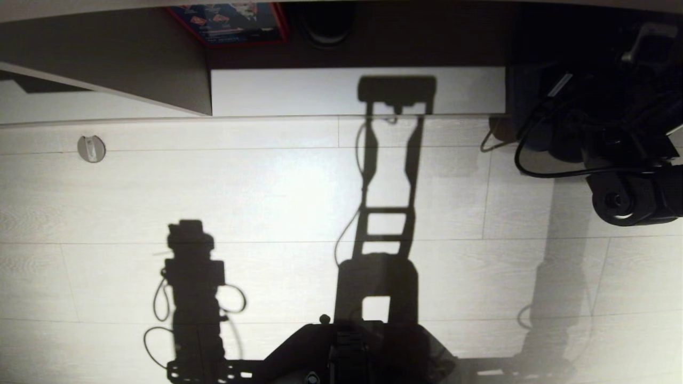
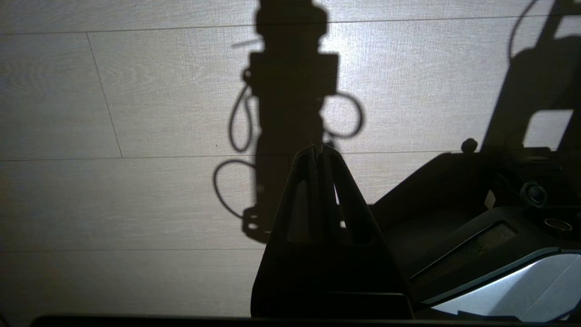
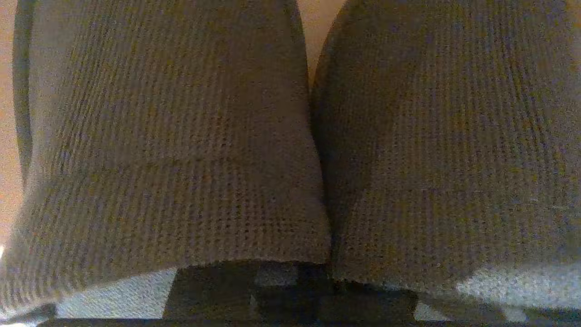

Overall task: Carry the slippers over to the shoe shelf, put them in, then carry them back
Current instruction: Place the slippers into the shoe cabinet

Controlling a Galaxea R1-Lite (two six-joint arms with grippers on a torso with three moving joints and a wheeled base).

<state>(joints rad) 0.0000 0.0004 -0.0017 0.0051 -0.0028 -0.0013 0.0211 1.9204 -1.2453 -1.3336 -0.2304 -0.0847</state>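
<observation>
slippers: both side by side and touching, ribbed dark fabric filling pretty much the whole right wrist view, a sliver of pale surface showing in the gap between them at the far end. From the head view I can't pick them out, that corner is just too dark.

right gripper: tucked right under the open back edges of the slippers, where the two meet. Jaws pinched nearly all the way shut, and the fabric edges sit right on them, so it looks like it has both slippers by the inner edges. Can't see the fingertips themselves.

right arm: far right side, dark lump with cables looping off it, reaching toward the shelf end.

shelf: along the far side, pale bottom board, dark back, a slanted panel on the left part.

red box: at the far back of the shelf, left of middle, with a dark round thing just right of it that I can't make out.

left gripper: hanging over the floor on the near left, tips pressed together, holding nothing.

floor: pale planks, robot's shadow thrown right across it.

round plate: small metal thing set in the floor, left, near the shelf front.
</observation>
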